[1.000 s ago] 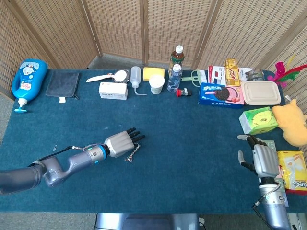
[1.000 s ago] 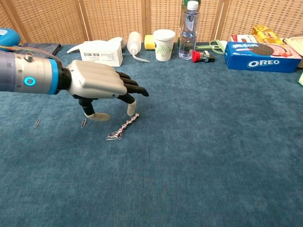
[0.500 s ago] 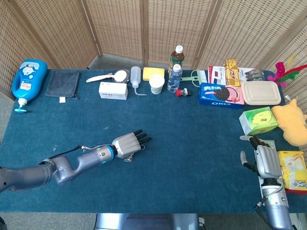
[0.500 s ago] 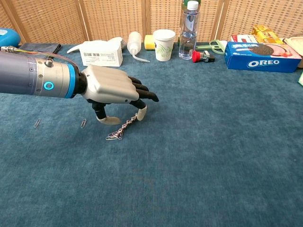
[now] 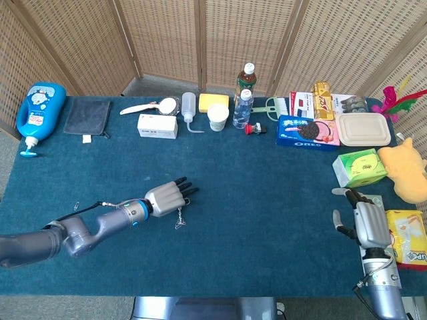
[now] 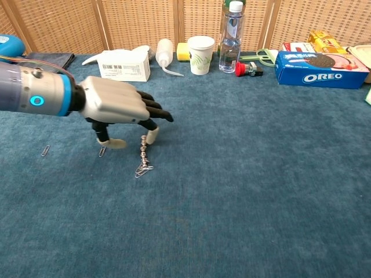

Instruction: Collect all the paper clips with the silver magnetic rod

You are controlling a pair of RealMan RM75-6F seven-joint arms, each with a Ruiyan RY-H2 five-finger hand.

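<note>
My left hand (image 5: 167, 198) (image 6: 113, 107) hovers low over the blue cloth, left of the middle. It pushes the far end of the thin silver magnetic rod (image 6: 143, 153) (image 5: 180, 217) with a fingertip. The rod lies flat on the cloth. A small clump of paper clips (image 6: 143, 171) clings to its near end. Two loose paper clips lie left of the hand, one (image 6: 102, 152) just under the thumb and another (image 6: 45, 150) (image 5: 78, 206) further left. My right hand (image 5: 365, 223) rests open at the table's right edge, holding nothing.
Along the far edge stand a white box (image 6: 123, 63), a squeeze bottle (image 6: 164, 53), a paper cup (image 6: 200, 54), a water bottle (image 6: 231, 36) and an Oreo box (image 6: 320, 68). Snack packs and a yellow plush (image 5: 405, 172) crowd the right side near my right hand.
My left hand first reached right, then pulled back to the left. The rod's far end followed it, turning the rod flat on the cloth from slanted to pointing nearly straight away. The clump of clips stayed put.
</note>
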